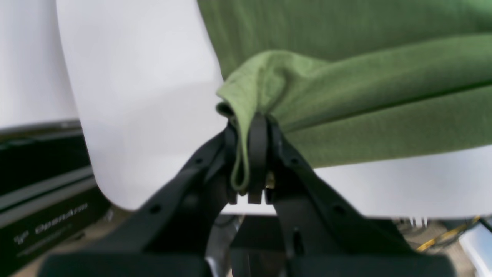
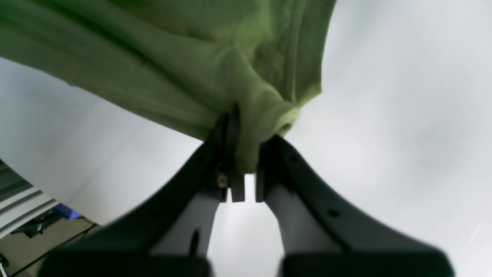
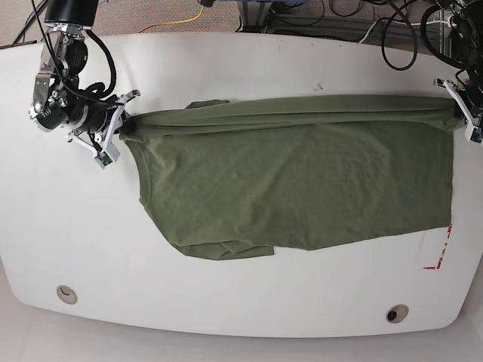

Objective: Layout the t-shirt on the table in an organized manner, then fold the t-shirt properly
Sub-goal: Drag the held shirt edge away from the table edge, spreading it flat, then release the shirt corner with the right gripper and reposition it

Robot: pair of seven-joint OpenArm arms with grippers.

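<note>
Blurred white "OpenArm" lettering with a small logo, on a black unit [image 1: 42,227], at eight o'clock in the left wrist view

Base view: even, diffuse overhead lighting, bright without hard glare. The white bench [image 3: 241,302] reads slightly grey toward the lower edge. The t-shirt [image 3: 302,181] casts only a thin soft shadow along its lower hem. Focus is sharp across the frame; the bench outline bows at the corners, indicating wide-angle distortion.

Left wrist view: soft overall, with the jaws and the dark lower frame blurred; cloth weave near centre is partly resolved.

Right wrist view: blurrier, with fabric washed to a lighter green, a flat grey-white background and a dark, defocused lower edge.
</note>
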